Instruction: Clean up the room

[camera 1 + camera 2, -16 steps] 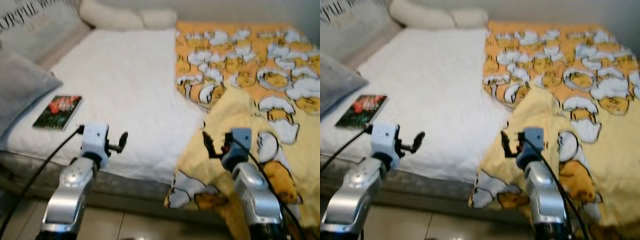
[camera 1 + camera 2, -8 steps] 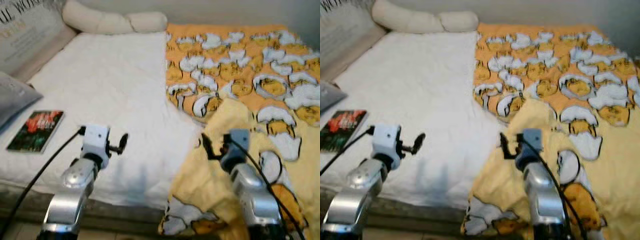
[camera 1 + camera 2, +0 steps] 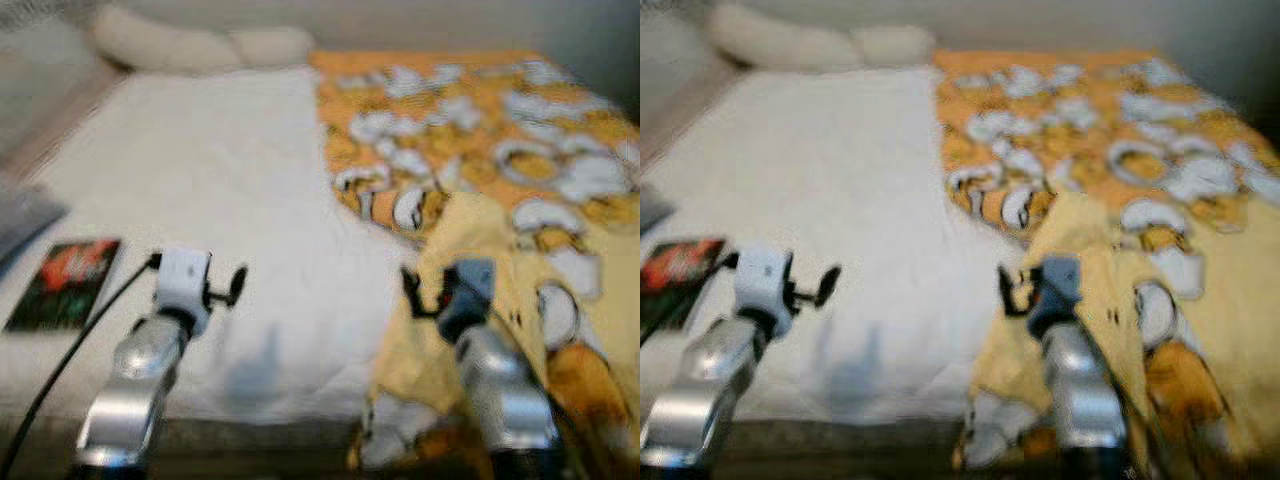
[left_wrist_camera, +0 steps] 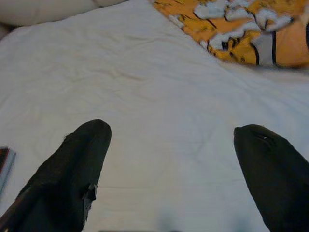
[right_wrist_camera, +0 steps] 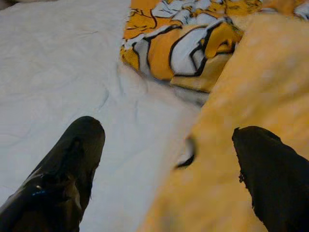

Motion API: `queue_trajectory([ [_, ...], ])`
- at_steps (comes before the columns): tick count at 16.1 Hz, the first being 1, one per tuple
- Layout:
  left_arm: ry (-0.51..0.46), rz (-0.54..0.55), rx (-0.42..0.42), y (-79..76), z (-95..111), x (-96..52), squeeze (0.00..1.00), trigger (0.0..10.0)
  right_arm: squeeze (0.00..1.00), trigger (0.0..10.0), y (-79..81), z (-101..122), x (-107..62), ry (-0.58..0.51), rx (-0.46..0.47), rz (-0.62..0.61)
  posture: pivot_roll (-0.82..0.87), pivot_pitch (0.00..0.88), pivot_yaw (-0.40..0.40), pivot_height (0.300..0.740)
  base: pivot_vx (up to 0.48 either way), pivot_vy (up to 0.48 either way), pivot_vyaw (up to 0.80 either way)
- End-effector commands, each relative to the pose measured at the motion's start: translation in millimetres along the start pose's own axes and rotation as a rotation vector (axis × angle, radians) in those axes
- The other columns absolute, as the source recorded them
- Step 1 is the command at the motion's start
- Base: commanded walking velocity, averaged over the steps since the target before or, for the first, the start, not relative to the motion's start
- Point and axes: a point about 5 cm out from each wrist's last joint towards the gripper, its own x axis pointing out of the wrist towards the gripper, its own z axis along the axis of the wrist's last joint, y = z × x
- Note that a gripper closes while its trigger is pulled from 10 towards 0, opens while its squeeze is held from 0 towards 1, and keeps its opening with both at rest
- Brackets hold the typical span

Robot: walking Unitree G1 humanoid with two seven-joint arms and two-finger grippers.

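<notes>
White sheet point(image 3: 230, 190) covers the left part of the bed in front of you, and an orange and yellow cartoon-print blanket point(image 3: 500, 130) covers the right part, with a folded-over yellow flap point(image 3: 470, 290) hanging toward the near edge. The head views are blurred, so fine detail is hard to read. A book point(image 3: 63, 283) with a dark cover and a red picture lies flat on the sheet near the bed's left edge, just to the left of your left arm. Cream pillows point(image 3: 190, 45) sit at the far end of the bed.

Your left gripper point(image 4: 171, 135) hovers over the bare white sheet with its two black fingers point(image 4: 79, 159) spread wide apart, holding nothing. Your right gripper point(image 5: 166, 135) hangs where the sheet meets the blanket's yellow flap, its fingers point(image 5: 72, 154) also spread apart and empty; one finger is over white sheet, the other over the yellow cloth.
</notes>
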Motion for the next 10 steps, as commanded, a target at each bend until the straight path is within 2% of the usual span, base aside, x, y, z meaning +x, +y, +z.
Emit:
queue_trajectory([
  [1, -0.024, -0.02, 0.042, -5.2, 5, 1.6, 0.67, 10.0, 0.0, 10.0, -2.9, 3, 0.5, -0.006, -0.005, -0.005, -0.01, 0.0, 0.034, 0.74, 0.0, -0.48, 0.0],
  [3, -0.016, -0.011, 0.021, -5.4, 3, 1.0, 0.67, 10.0, 0.0, 10.0, -0.8, 3, 0.3, -0.012, 0.002, 0.01, -0.01, 0.0, 0.034, 0.74, 0.0, -0.422, 0.0],
  [6, -0.024, -0.019, 0.024, -3.8, 6, 0.9, 0.65, 10.0, 0.0, 10.0, -2.8, 3, 0.7, -0.005, 0.03, 0.001, -0.01, 0.0, 0.033, 0.74, 0.0, 0.0, 0.0],
  [7, -0.024, -0.032, 0.044, -3.8, 7, 0.9, 0.64, 10.0, 0.32, 10.0, -5.8, 2, 2.3, 0.008, 0.022, -0.009, -0.01, 0.0, 0.033, 0.74, 0.0, 0.0, 0.0],
  [8, -0.023, -0.039, 0.051, -4.0, 7, 0.7, 0.65, 10.0, 0.51, 10.0, -7.7, 1, 4.2, 0.02, 0.008, -0.016, -0.01, 0.0, 0.034, 0.74, 0.0, 0.0, 0.0],
  [9, -0.023, -0.046, 0.058, -4.2, 7, 0.6, 0.64, 10.0, 1.0, 10.0, -8.7, 0, 6.2, 0.034, -0.005, -0.018, -0.01, 0.0, 0.034, 0.74, 0.0, 0.0, 0.0],
  [10, -0.018, -0.075, 0.084, -4.7, 9, 0.0, 0.64, 10.0, 1.0, 10.0, -8.7, -3, 14.9, 0.09, -0.046, 0.016, 0.0, 0.0, 0.034, 0.74, 0.0, 0.0, 0.0],
])
